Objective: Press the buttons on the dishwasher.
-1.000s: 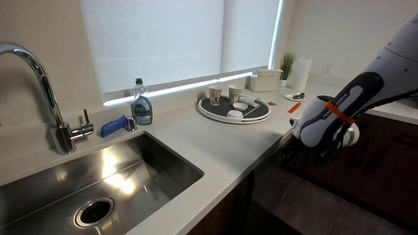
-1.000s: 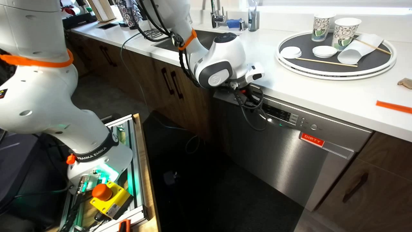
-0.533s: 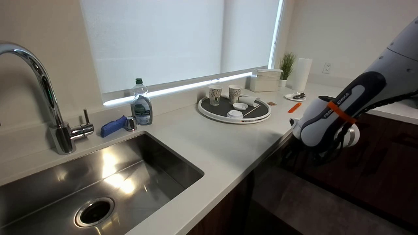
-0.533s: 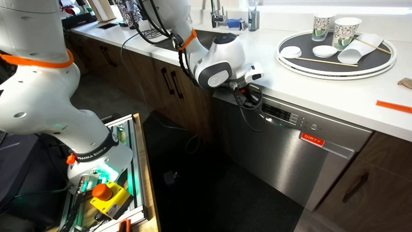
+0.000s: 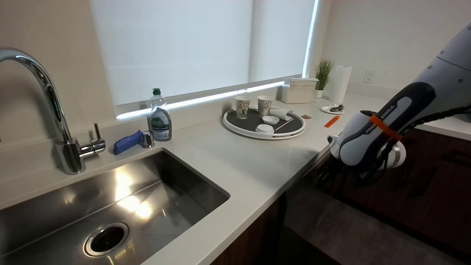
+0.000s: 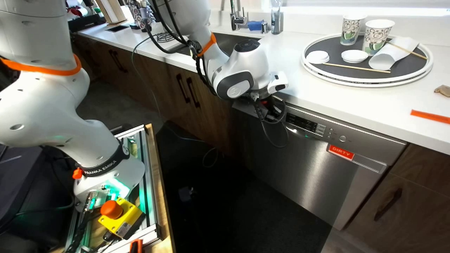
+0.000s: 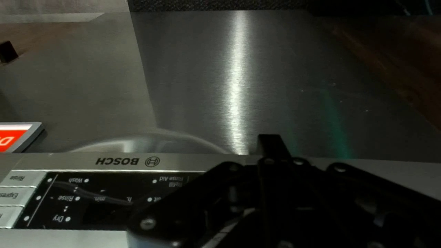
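The dishwasher [image 6: 299, 168] has a flat steel front under the counter. Its control strip with a black display [image 6: 300, 121] and silver buttons [image 6: 320, 129] runs along the top. In the wrist view, which stands upside down, the display [image 7: 103, 203] is at lower left, with silver buttons labelled Rinse and Express [image 7: 17, 196] at the left edge. My gripper [image 7: 274, 146] is shut and empty, its dark fingertips beside the display and over the steel front [image 7: 193, 86]. Whether they touch it cannot be told. The gripper body hides part of the strip. In an exterior view the gripper [image 6: 272, 109] is mostly hidden by my arm and shadow.
The white counter edge [image 6: 344, 112] overhangs the dishwasher close to my wrist. A round tray [image 6: 365, 83] with cups and lids stands on the counter. A red DIRTY sign [image 6: 340, 151] is on the dishwasher front. A loose cable [image 6: 277, 146] hangs from the wrist. A sink [image 5: 176, 217] is nearby.
My arm has shifted slightly, with the wrist a little lower and tilted a bit differently. The hanging cable loop sits slightly lower. Nothing else has visibly moved.
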Motion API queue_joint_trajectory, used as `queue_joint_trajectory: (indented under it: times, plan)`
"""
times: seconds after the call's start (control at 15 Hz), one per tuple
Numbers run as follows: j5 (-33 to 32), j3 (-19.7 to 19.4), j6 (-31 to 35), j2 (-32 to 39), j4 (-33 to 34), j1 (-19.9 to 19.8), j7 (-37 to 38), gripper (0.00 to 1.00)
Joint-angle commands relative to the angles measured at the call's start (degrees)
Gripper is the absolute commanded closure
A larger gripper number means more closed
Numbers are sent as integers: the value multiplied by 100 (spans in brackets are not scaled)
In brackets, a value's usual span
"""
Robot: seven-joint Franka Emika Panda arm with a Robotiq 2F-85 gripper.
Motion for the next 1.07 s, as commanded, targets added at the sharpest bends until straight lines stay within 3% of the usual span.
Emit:
queue_joint_trajectory:
  times: [0.0, 1.0]
  plan:
    - [-243, 83, 223, 158, 7, -156, 147, 100]
    - [-461, 347, 282, 403, 249, -410, 101, 100]
